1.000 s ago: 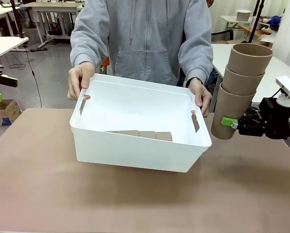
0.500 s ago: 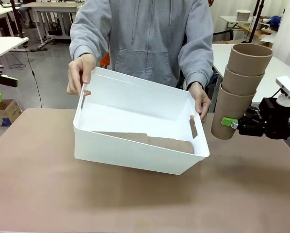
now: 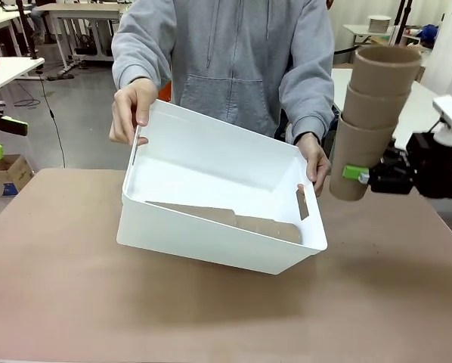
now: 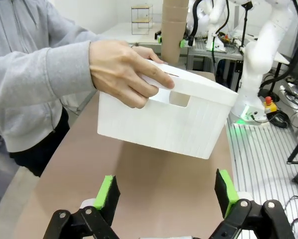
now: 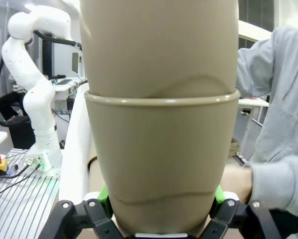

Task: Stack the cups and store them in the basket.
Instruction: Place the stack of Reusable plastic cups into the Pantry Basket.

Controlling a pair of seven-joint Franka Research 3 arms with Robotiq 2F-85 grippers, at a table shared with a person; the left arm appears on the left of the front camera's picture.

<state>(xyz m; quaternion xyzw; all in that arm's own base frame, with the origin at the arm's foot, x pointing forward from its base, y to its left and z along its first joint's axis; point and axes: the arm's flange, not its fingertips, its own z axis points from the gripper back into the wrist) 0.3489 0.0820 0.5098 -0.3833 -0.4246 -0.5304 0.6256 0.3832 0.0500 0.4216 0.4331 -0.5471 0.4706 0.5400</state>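
Observation:
My right gripper (image 3: 356, 175) is shut on the bottom cup of an upright stack of three tan cups (image 3: 371, 113), held in the air just right of the basket (image 3: 211, 242). In the right wrist view the stack (image 5: 161, 134) sits between the green pads of that gripper (image 5: 161, 199). A person holds the white basket by both short sides and tips its far rim up, so the opening faces me. More tan cups (image 3: 233, 218) lie on their sides inside. My left gripper (image 4: 165, 191) is open, high over the table, apart from the basket (image 4: 189, 124).
The person's hands (image 3: 131, 110) grip the basket's rim and stand close to the held stack on the right (image 3: 315, 159). Bare brown table (image 3: 211, 318) stretches in front of the basket. Another white arm's base (image 4: 253, 74) stands beyond the table edge.
The person has tipped the basket's far side higher and the cups inside have slid toward the right. My right gripper has risen slightly with the stack, its top still leaning away from the basket.

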